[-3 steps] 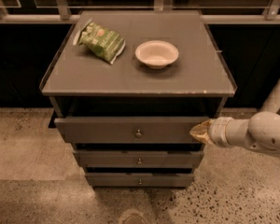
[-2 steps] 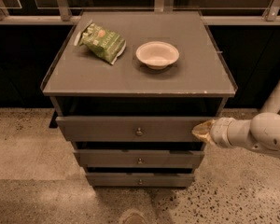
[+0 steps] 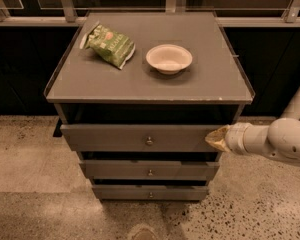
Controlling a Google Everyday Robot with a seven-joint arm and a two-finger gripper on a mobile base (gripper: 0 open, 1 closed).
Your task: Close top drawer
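– Speckled stone floor (image 3: 30, 154) fills the lower part of the view, and a grey cabinet (image 3: 140, 86) stands in the middle of it. What is behind the cabinet?

– Dark panels and a pale metal rail (image 3: 270, 21) that runs along just behind its top.

– And to the right of the cabinet?

– A thick white robot arm (image 3: 285, 140) reaches in from the right edge at the height of the cabinet's upper front.

– Where is the top drawer (image 3: 110, 138)?

– Directly under the cabinet top, and it is partly pulled out. Its front stands forward of the frame, with a dark open gap between it and the top.

– What about the others?

– The middle drawer (image 3: 120, 170) and the bottom drawer (image 3: 125, 192) sit below it in the cabinet, each with a shorter front.

– Anything on the cabinet top?

– A green snack bag (image 3: 110, 45) lies at the back left, and a pale shallow bowl (image 3: 169, 59) sits just right of it, near the centre. They are near each other but not touching.

– And the gripper (image 3: 214, 139)?

– It is at the right end of the top drawer's front and touches it. The tan fingers (image 3: 217, 134) are drawn together into one point and hold nothing.

– The handle?

– A small round knob (image 3: 149, 141) at the centre of the top drawer's front, well left of the gripper.
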